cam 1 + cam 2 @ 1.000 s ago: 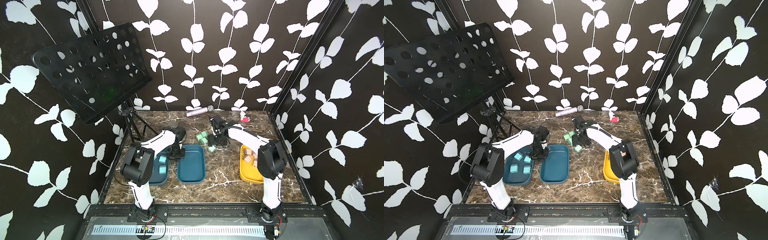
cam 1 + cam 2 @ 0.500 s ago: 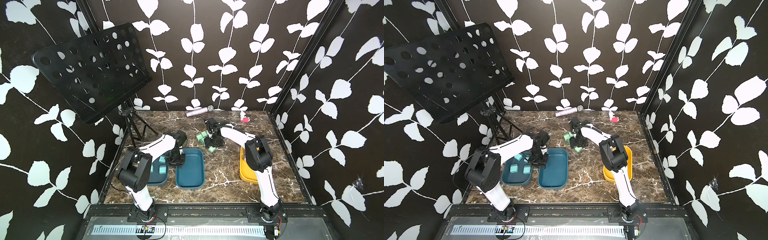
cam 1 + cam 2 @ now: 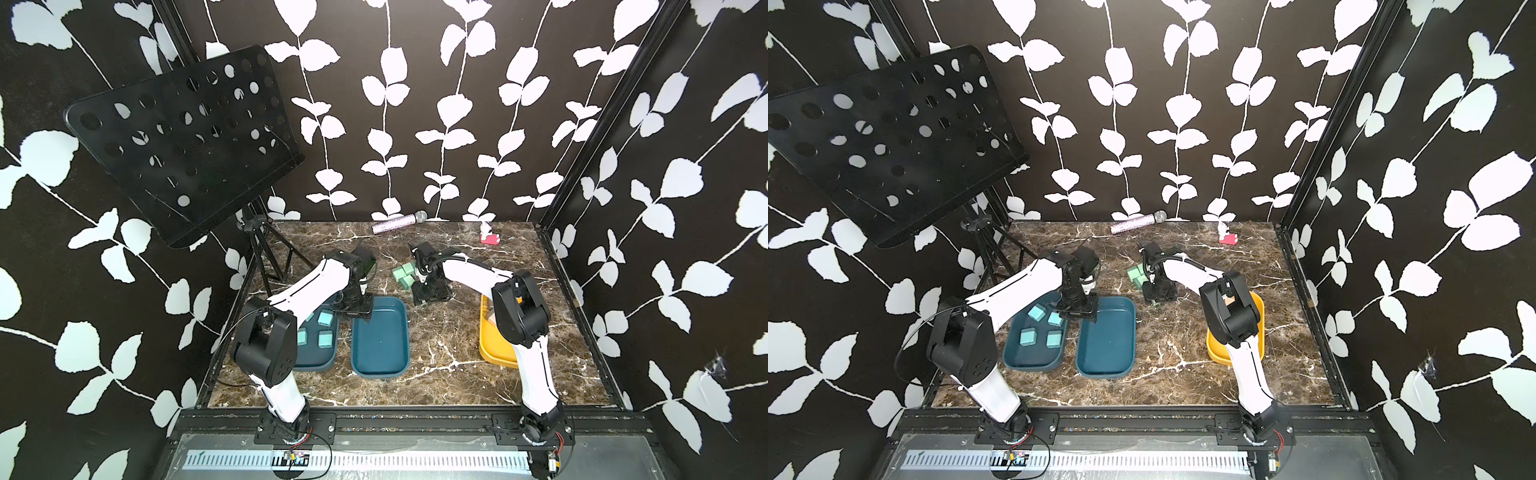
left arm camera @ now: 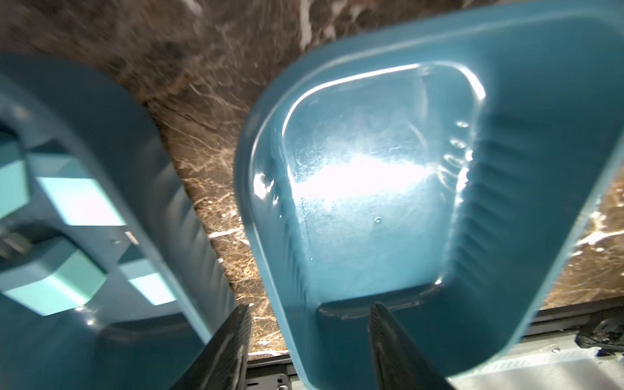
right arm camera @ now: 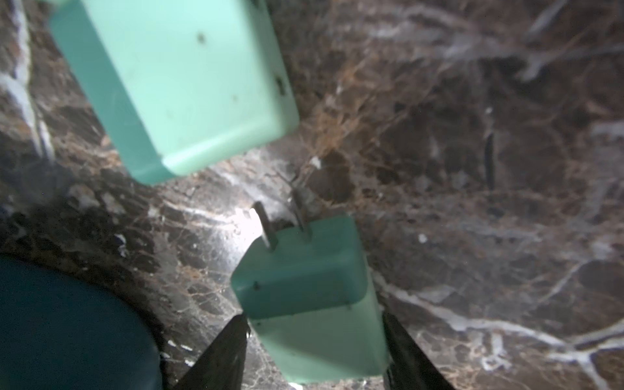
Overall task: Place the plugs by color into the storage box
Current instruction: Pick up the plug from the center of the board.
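Several light blue plugs (image 3: 324, 318) (image 3: 1036, 311) (image 4: 81, 199) lie in the left teal tray (image 3: 311, 362). My left gripper (image 3: 353, 309) (image 4: 310, 324) stands open over the left rim of the empty teal tray (image 3: 380, 370) (image 4: 371, 202). Mint green plugs (image 3: 403, 276) (image 3: 1136, 276) are clustered on the marble behind it. My right gripper (image 3: 422, 301) (image 5: 315, 337) is down at that cluster, open around one mint green plug (image 5: 314, 304) lying on the table, prongs pointing away. Another green plug (image 5: 182, 84) lies just beyond it. A tan plug (image 3: 1229, 300) shows in the yellow tray (image 3: 490, 353).
A microphone (image 3: 399, 222) and a pink-red toy (image 3: 489, 237) lie at the back edge. A black music stand (image 3: 183, 141) rises at the back left, its tripod legs (image 3: 270, 257) on the table. The right arm's elbow overhangs the yellow tray.
My left gripper has opened from shut, and the empty teal tray sits slightly nearer the front. My right gripper has narrowed around the green plug.
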Available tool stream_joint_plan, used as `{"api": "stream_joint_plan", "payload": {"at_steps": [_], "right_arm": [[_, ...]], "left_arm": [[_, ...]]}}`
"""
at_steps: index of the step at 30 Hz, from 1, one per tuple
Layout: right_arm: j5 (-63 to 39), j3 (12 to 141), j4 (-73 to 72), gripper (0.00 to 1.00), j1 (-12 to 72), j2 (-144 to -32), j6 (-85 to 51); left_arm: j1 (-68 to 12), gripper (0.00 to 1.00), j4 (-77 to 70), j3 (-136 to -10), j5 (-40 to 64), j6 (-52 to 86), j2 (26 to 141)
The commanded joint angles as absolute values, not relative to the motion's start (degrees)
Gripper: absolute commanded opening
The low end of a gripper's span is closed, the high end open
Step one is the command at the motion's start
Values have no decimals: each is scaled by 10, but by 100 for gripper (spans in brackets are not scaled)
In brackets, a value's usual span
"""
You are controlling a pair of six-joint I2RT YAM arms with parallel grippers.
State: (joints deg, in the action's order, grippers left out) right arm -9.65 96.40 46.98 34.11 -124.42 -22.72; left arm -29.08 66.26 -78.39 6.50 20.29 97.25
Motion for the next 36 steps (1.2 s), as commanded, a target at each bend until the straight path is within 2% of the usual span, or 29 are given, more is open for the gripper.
{"api": "stream_joint_plan", "payload": {"at_steps": [1, 10, 18, 24, 26, 28, 31, 34, 36], "right_arm": [[-101, 956, 469, 60, 350, -1230, -232], [-85, 1023, 507, 63, 350, -1262, -214], [-86, 1010, 507, 48, 350, -1261, -220], [-81, 993, 503, 48, 351, -1259, -232], [-83, 1002, 507, 54, 352, -1268, -237], [-78, 1012, 512, 55, 355, -1276, -242], [-79, 1018, 512, 48, 357, -1283, -248], [-78, 1017, 512, 35, 358, -1283, -251], [-76, 1011, 510, 32, 359, -1275, -252]], "left_arm": [[-284, 58, 696, -801, 56, 195, 953], [-270, 58, 694, -783, 58, 194, 941], [-266, 57, 687, -771, 62, 198, 936], [-265, 57, 680, -763, 69, 200, 938], [-266, 57, 677, -761, 73, 201, 940], [-266, 57, 675, -763, 76, 202, 943], [-265, 57, 676, -766, 77, 200, 946], [-266, 57, 676, -769, 74, 197, 947], [-266, 57, 677, -768, 73, 197, 946]]}}
